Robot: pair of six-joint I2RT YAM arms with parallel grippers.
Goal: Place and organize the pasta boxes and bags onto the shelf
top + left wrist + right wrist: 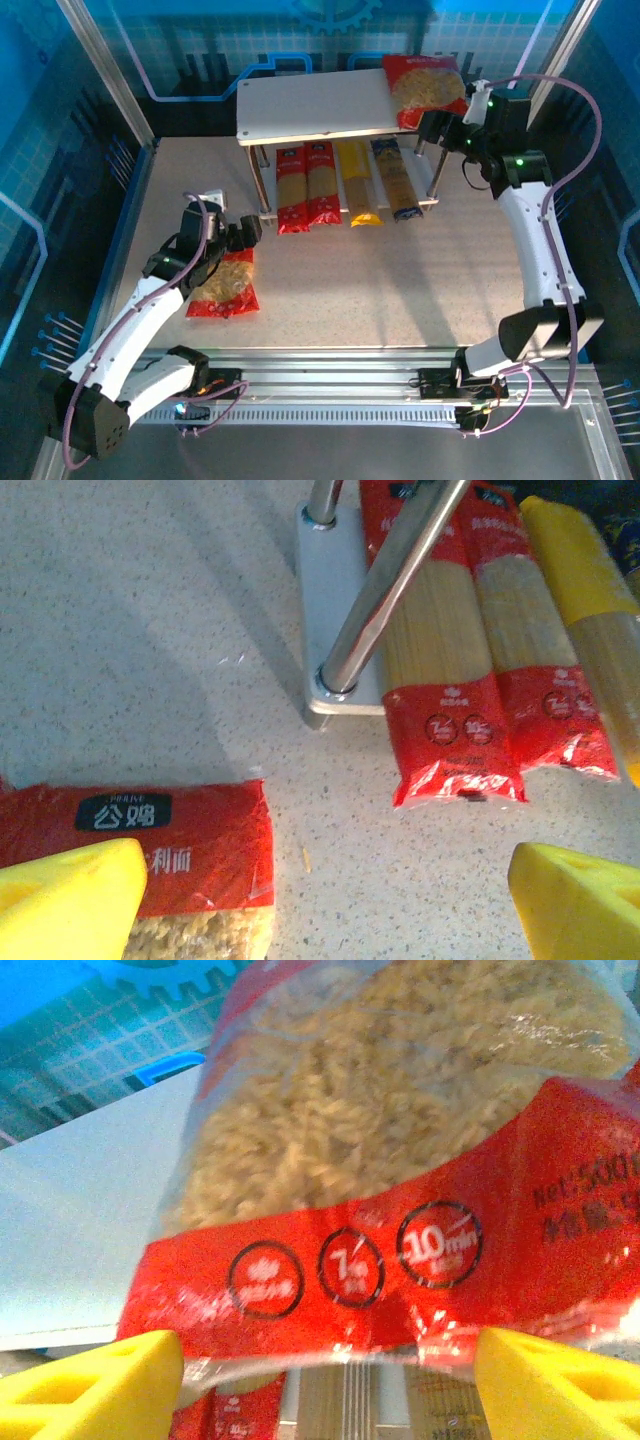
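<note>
Okay, top view: red pasta bag lies on the shelf's top board at its right end, with the right gripper beside it. Four spaghetti packs sit under that board. The second bag is front-left of the shelf, under the left gripper.
Left wrist: jaws wide apart, empty.
Right wrist: jaws wide apart, bag edge between them.

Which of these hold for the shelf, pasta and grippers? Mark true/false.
1. A plump red plastic bag with a clear window lies on the white two-tier shelf's top board. True.
2. The second red bag is shelved too. False: it lies on the table.
3. The yellow spaghetti pack is leftmost in the row. False: two red spaghetti packs are left of it.
4. The left gripper is open. True.
</note>
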